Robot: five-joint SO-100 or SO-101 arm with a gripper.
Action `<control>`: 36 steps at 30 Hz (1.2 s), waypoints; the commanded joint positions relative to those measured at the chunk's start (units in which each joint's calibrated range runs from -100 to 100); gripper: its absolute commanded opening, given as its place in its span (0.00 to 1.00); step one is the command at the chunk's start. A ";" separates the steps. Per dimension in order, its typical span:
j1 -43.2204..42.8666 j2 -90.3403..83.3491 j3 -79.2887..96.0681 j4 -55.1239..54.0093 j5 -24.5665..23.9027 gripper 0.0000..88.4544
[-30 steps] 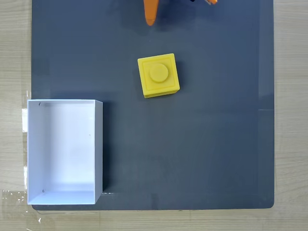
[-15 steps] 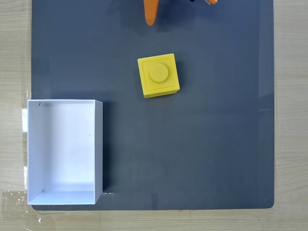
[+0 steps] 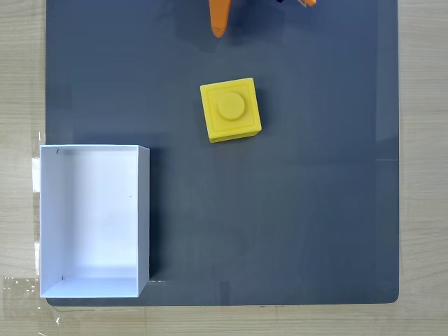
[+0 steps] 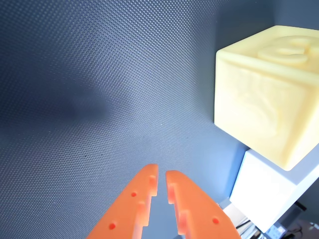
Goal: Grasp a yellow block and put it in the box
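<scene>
Yellow block (image 3: 230, 110) sitting stud-up on the dark mat (image 3: 315, 210), mid-mat, well apart from the white box (image 3: 143, 217) at the mat's lower-left corner in the fixed view; box empty. End effector (image 4: 161, 175) empty, tips nearly touching — effectively closed — hovering low over bare mat, block off to its right in the wrist view. Risk: advancing with tips together would shove or tip the block rather than straddle it — opening needed first. Arm reaching in from the fixed view's top edge, short of the block.
</scene>
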 commanded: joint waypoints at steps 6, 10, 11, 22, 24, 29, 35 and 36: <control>-0.22 5.34 -4.44 -1.53 0.10 0.03; -0.39 16.95 -13.58 -9.64 0.16 0.03; -0.39 20.51 -16.56 -11.21 0.26 0.03; -5.77 58.65 -63.33 1.00 0.42 0.03; -6.28 65.18 -71.20 5.89 0.47 0.03; -6.11 79.41 -85.76 15.92 3.20 0.15; -5.44 91.11 -93.00 21.42 3.83 0.44; -5.44 92.38 -93.00 21.77 3.88 0.47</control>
